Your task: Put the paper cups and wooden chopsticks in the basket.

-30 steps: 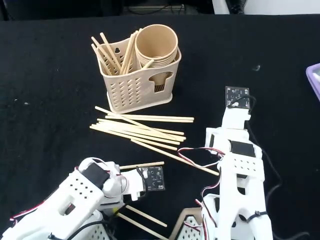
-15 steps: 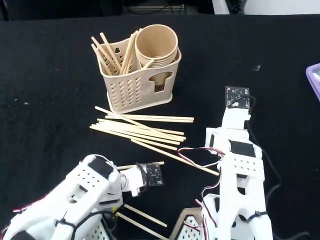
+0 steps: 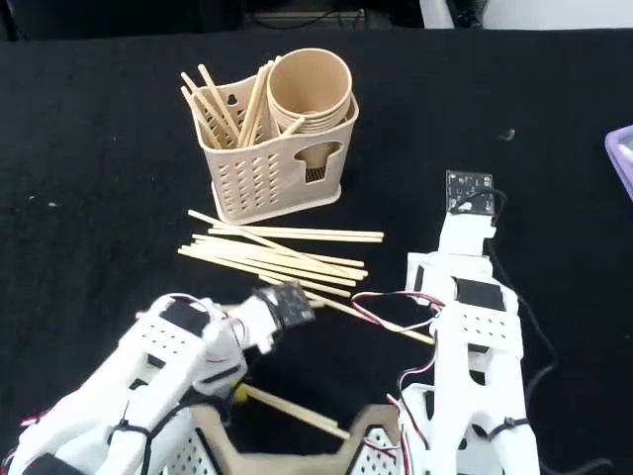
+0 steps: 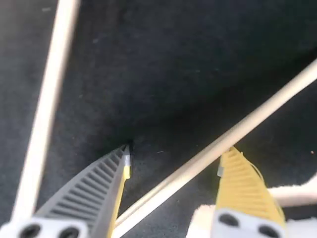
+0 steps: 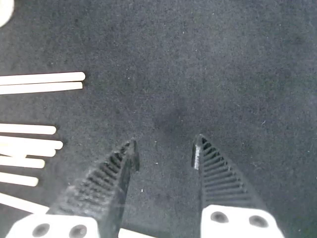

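Note:
The beige perforated basket (image 3: 277,173) stands at the back of the black table, holding stacked paper cups (image 3: 309,87) and several chopsticks (image 3: 213,104). More wooden chopsticks (image 3: 282,255) lie loose in a pile in front of it. My left gripper (image 3: 284,302) hovers at the near edge of that pile. In the left wrist view it (image 4: 174,153) is open, with two chopsticks (image 4: 218,146) running slantwise between the fingers and another (image 4: 47,109) off to one side. My right gripper (image 5: 165,145) is open over bare cloth, beside the chopstick ends (image 5: 42,82). In the high view it (image 3: 468,193) sits right of the pile.
Two chopsticks lie near the front edge between the two arm bases. A purple object (image 3: 621,158) pokes in at the right edge. The table is covered in black cloth (image 3: 99,198).
My left gripper has moved away from the front edge toward the chopstick pile and now straddles two sticks. The right arm has kept still.

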Available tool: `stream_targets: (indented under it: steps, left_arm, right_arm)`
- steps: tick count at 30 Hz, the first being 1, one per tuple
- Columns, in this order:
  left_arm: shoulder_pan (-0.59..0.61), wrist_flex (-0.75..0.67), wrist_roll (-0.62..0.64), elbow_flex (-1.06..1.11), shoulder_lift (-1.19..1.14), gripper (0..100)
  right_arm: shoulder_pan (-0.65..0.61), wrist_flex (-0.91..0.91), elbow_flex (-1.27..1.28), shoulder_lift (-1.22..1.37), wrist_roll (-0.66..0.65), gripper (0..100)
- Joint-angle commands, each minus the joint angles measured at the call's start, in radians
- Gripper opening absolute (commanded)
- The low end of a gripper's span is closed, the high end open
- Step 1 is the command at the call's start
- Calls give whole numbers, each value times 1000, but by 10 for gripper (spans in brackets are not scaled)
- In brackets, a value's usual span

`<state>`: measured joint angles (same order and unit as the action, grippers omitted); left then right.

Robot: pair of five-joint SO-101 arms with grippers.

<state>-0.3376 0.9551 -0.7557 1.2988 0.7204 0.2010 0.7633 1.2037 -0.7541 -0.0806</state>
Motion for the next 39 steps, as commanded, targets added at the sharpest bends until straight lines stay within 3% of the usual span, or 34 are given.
stream_targets:
  steps: [1,8,15,26,32,39]
  left_arm:
    - [90,-75,15,-24,6,274]
    - [28,98,12,-48,11,264]
    - [-90,201,14,-119,11,27]
    - [-74,285,11,-240,11,30]
    - [7,64,9,-157,-2,37]
    - [93,54,14,-107,0,246]
  right_arm:
    - [-8,-18,-7,-28,-5,182]
    - [-8,-18,-7,-28,-5,182]
    - [-8,-18,-7,-28,-5,182]
    - [-8,-18,-5,-28,-5,182]
    - [-8,-18,-4,-28,-5,182]
    - [-8,-18,-2,-28,-5,182]
